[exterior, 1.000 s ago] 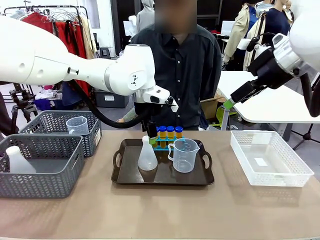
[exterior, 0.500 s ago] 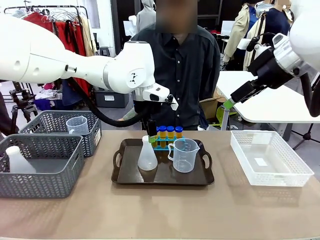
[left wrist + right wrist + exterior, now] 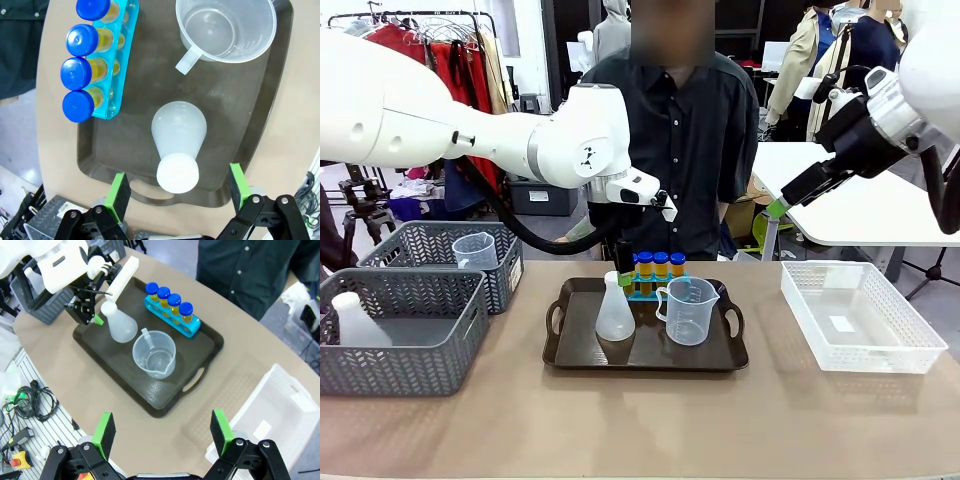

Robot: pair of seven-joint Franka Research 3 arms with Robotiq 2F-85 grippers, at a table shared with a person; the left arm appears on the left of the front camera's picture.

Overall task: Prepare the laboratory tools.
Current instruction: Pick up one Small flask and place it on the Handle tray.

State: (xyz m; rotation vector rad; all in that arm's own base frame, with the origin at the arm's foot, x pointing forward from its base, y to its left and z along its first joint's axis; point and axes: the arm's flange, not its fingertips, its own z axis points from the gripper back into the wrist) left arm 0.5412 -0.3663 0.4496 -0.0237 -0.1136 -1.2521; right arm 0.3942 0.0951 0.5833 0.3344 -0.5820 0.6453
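Standing on the brown tray [image 3: 570, 352] are the flask [image 3: 614, 310], beaker [image 3: 688, 311] and tube rack [image 3: 122, 60]; left fingers [image 3: 119, 190] hover spread open above the flask, right fingers [image 3: 220, 430] open too.

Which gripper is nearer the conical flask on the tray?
Left. The left gripper hangs open right above the conical flask, fingers either side of its cap. The right gripper is open too, raised well off to the tray's far side.

White rounded arms [image 3: 440, 120] carry black grippers [image 3: 175, 192] (green pads) and black cables.
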